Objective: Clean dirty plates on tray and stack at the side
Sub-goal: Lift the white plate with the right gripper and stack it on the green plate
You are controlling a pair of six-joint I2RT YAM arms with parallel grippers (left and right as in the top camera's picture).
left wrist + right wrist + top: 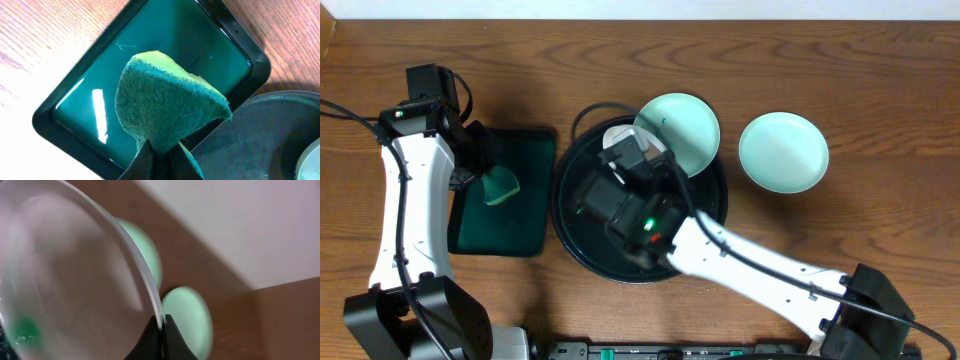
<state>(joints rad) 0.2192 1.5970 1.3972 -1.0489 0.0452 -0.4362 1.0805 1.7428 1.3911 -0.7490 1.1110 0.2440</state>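
Brown wood-grain tabletop (880, 80), matte. On it, a large round black tray (570, 228), dull-surfaced, with a raised rim. Just left of that, a smaller rectangular green tray (525, 150): glossy floor, rounded corners, dark raised edge, a streak of glare in the left wrist view.

Over the green tray, a sponge (165, 105): green, coarse and fibrous, folded into a rough cone, paler yellow-green along its top edge. Left tool (159, 156) pinched tight on the narrow lower end, with only sponge between the fingers.

Three small round plates, smooth and shallow:
- **White plate** (75, 280): blurred in the right wrist view, tilted over the far part of the black tray, teal smear (24, 330) toward its lower left. Right tool (161, 337) clamped on the thin rim, dark fingers nearly meeting.
- **First mint plate** (685, 128): pale, lying across the black tray's far right rim, partly out over the tabletop.
- **Second mint plate** (783, 152): flat on the tabletop, right of the black tray, apart from it, near the first.
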